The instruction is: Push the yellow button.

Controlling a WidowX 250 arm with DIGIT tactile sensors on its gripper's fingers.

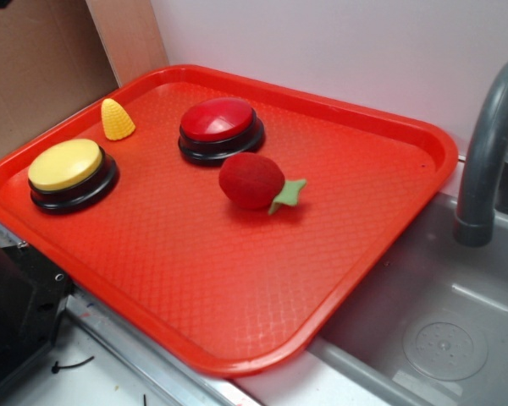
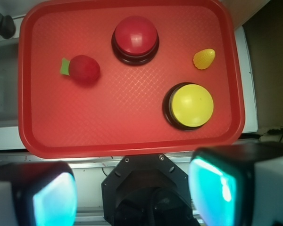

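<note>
The yellow button, a smooth yellow dome on a black round base, rests at the left end of the red tray. In the wrist view it lies at the lower right of the tray. My gripper hovers high above the robot base, off the tray's near edge, with its two teal-padded fingers far apart and nothing between them. The exterior view does not show the gripper.
A red-topped button, a small yellow corn-like cone and a red plush strawberry also lie on the tray. A grey sink with a faucet is to the right. The robot's black base sits below the gripper.
</note>
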